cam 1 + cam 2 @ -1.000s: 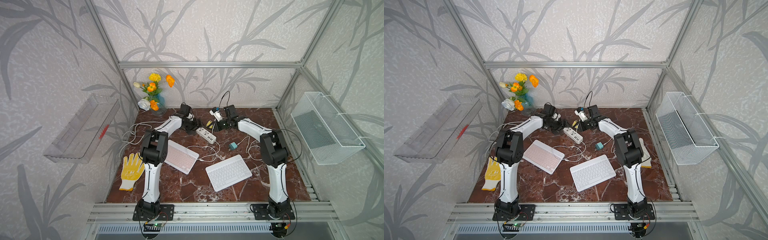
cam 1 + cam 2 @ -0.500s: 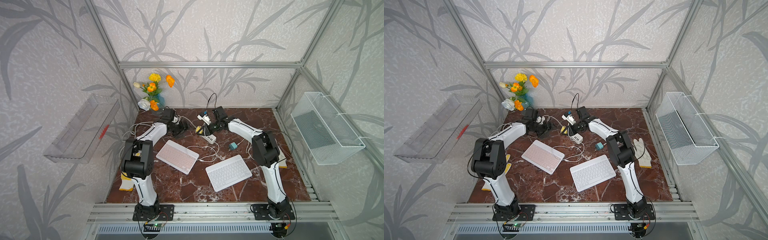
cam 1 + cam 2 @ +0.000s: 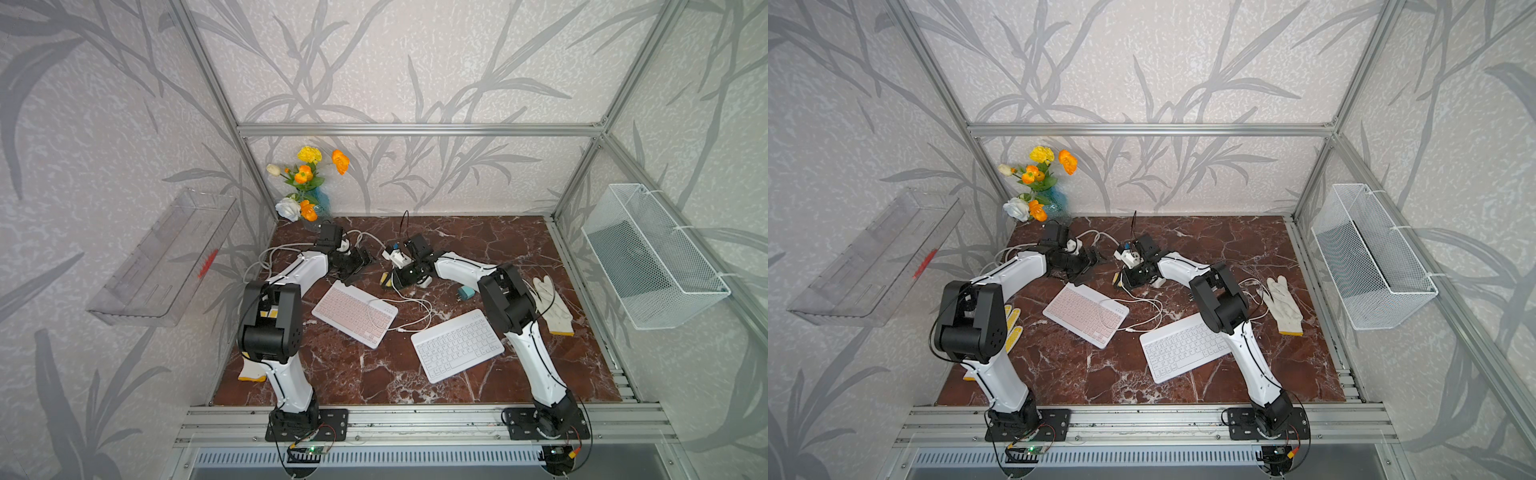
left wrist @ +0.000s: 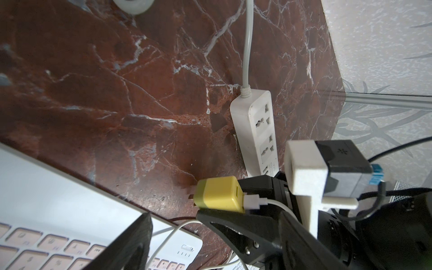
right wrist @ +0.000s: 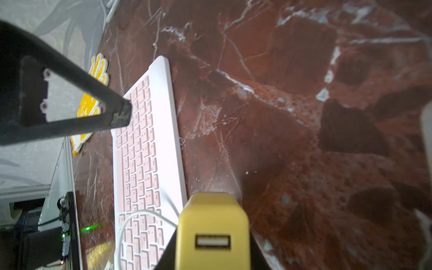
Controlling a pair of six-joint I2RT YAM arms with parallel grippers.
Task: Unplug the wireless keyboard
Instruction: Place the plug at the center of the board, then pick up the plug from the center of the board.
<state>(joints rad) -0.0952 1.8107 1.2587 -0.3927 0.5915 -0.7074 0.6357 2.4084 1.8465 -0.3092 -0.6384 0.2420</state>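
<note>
My right gripper is shut on a yellow charger just above the table; its bare prongs face the pink keyboard. A white cable is plugged into the charger and trails over the pink keyboard's end and the table toward the white keyboard. The white power strip lies just behind the charger with its visible sockets empty. In the right wrist view the charger sits between my fingers. My left gripper hangs open just left of it, holding nothing.
A flower vase stands at the back left. A yellow glove lies by the left arm, a white glove at the right, and a small teal plug near it. A wire basket and a clear tray hang outside.
Both grippers have come forward, the right one lower. The right one has carried the yellow charger to the left, toward the pink keyboard. Both elbows have swung to the left.
</note>
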